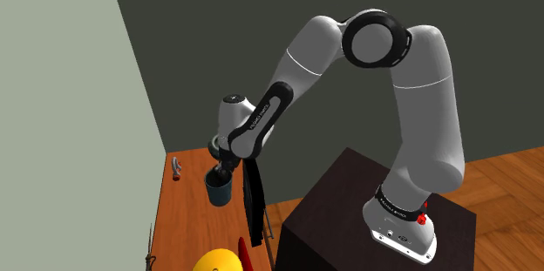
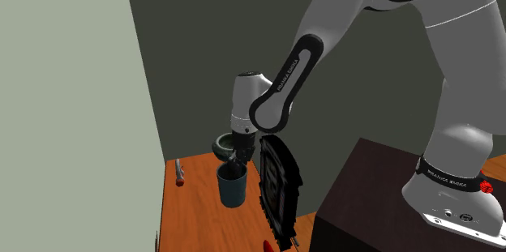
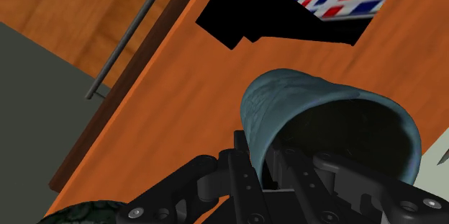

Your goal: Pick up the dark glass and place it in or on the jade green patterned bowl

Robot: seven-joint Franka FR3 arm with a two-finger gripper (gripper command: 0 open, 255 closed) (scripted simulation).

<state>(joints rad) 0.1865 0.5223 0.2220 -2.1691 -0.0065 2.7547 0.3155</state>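
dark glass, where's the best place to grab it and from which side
Grip the rim wall, coming from above. The dark glass stands upright with its mouth open upward, and its thin wall probably suits a pinch; the gripper clasps it there.

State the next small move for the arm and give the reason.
Probably lift straight up. The end effector clasps the dark glass at its rim, low over the table. The green patterned bowl sits beyond it toward the wall, so the glass needs height to clear the bowl's rim. A black upright rack stands close beside the glass, so moving sideways first looks risky.
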